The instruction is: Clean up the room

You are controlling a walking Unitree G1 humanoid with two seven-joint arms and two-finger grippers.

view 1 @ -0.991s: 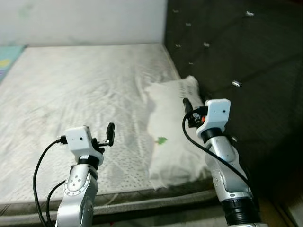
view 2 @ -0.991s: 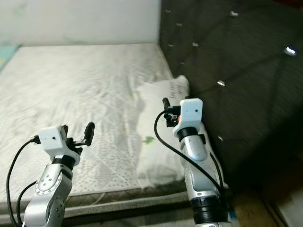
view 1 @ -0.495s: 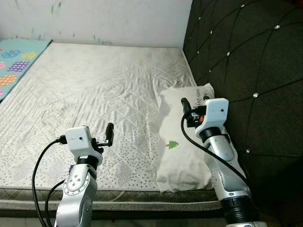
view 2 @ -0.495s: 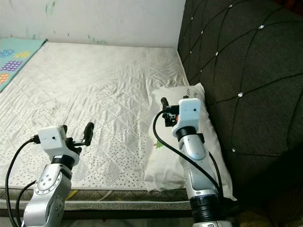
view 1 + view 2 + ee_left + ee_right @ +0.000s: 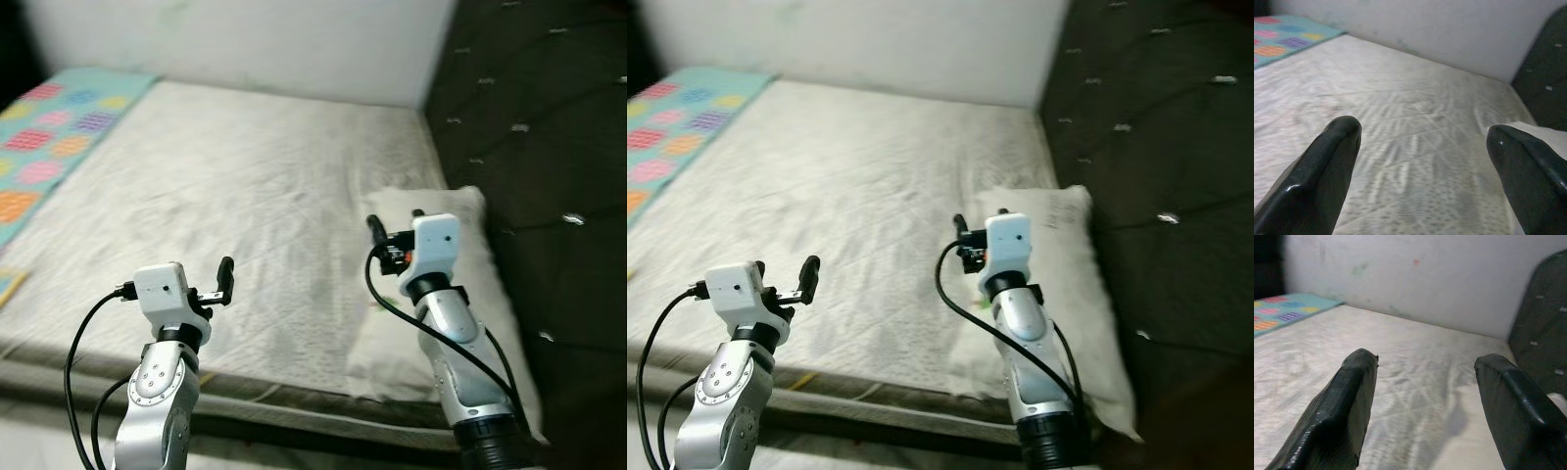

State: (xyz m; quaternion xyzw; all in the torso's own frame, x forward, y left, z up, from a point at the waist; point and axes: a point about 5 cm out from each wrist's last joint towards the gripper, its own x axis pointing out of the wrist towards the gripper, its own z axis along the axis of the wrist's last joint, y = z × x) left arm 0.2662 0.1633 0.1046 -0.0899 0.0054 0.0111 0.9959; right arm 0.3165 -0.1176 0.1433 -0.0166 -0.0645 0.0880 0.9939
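A white quilted mattress (image 5: 245, 176) spreads out before me. A white pillow (image 5: 495, 264) with a small green print lies along its right side, against the dark tufted headboard (image 5: 529, 117). My left gripper (image 5: 227, 276) is raised over the mattress's near edge, open and empty; the left wrist view has its fingers (image 5: 1327, 161) wide apart above the sheet. My right gripper (image 5: 390, 233) hovers open and empty over the pillow's inner edge, with both fingers (image 5: 1352, 396) spread.
A turquoise blanket (image 5: 59, 137) with coloured patches lies along the mattress's far left side. A pale wall (image 5: 245, 39) closes the far end. The mattress's front edge (image 5: 274, 392) runs just below my arms.
The camera has swung left, so the headboard and pillow sit further right and the colourful blanket has come into view. Both arms have moved with the camera, grippers still open.
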